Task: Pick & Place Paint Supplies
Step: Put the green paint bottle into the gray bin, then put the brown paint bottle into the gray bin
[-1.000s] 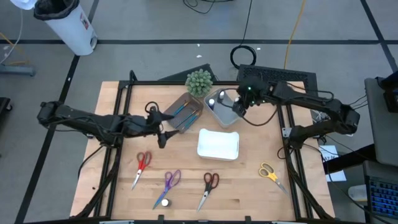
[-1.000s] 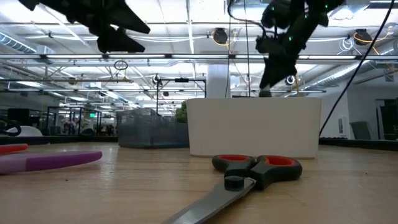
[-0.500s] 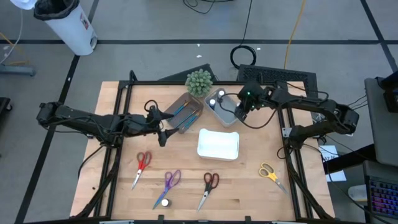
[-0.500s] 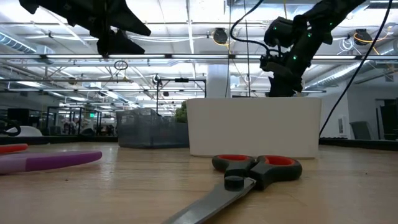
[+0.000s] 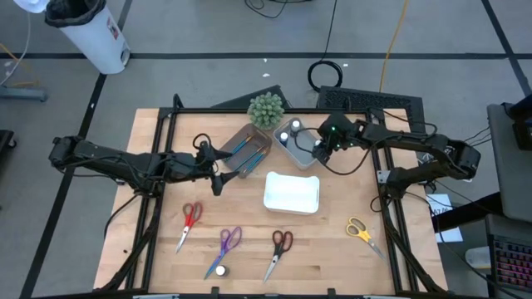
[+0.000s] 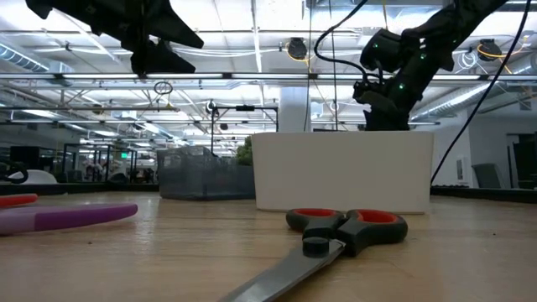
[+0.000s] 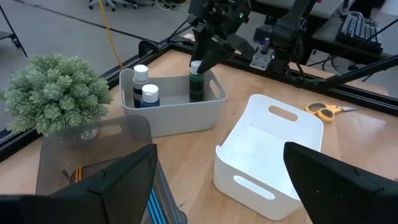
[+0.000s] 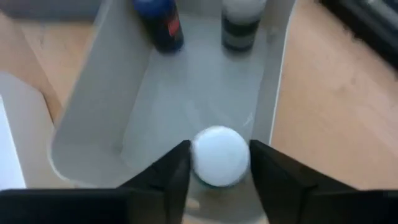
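Note:
My right gripper is over the pale blue-grey tray and opening around a white-capped dark bottle. Two more white-capped bottles stand at that tray's other end. My left gripper hangs open over the table next to the brown tray, which holds blue-handled brushes. On the near part of the table lie red scissors, purple scissors, dark red scissors and yellow scissors. A small white-capped bottle rests by the purple scissors. My right gripper is letting go of the bottle, its white cap loose between the two fingers, one on each side. The fingers come from above, slanting down. The bottle stands upright inside the blue-grey tray; the tray wall hides whether its base rests on the floor.
The white tray sits in the middle of the table, near side of the blue-grey tray. The round green plant stands at the far edge beside the two trays. Black frame rails run along the table's sides. Bare wood lies on the right, around the yellow scissors.
My right gripper has come down over the blue-grey tray, still with the bottle between its fingers.

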`<state>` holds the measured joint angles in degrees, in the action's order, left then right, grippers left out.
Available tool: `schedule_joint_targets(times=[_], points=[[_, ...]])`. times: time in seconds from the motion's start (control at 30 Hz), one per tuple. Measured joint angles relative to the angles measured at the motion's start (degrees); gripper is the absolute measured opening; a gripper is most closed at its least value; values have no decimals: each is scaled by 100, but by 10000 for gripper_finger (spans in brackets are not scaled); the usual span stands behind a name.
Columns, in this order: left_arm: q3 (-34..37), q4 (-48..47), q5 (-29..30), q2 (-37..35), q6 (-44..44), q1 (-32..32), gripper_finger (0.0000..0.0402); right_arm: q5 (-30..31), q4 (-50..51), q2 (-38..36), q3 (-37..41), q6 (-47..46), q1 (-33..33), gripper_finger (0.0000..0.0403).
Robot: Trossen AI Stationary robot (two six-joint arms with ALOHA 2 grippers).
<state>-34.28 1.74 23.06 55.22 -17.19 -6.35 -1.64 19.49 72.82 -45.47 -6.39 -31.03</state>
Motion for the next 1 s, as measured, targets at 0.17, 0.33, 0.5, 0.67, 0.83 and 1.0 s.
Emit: schedule_joint_targets(times=[0.17,0.33,0.5,0.67,0.83,1.0], points=[[0,-4,-1,0,0,0,351,-4,-24,-6,15,0,0,222],[0,-26,-168,0,12,-7,351,-15,-49,-138,15,-144,2,245],[0,-26,-362,0,76,-11,351,-12,-138,-644,14,-151,32,240],[0,56,-605,0,265,-16,351,-3,-214,-1371,12,-186,365,230],[-2,317,-1269,-107,1021,-379,351,-11,-748,-1992,10,-404,1509,228],[-9,52,-1536,-243,1082,-1111,351,316,-1658,-2176,4,-34,3172,228]])
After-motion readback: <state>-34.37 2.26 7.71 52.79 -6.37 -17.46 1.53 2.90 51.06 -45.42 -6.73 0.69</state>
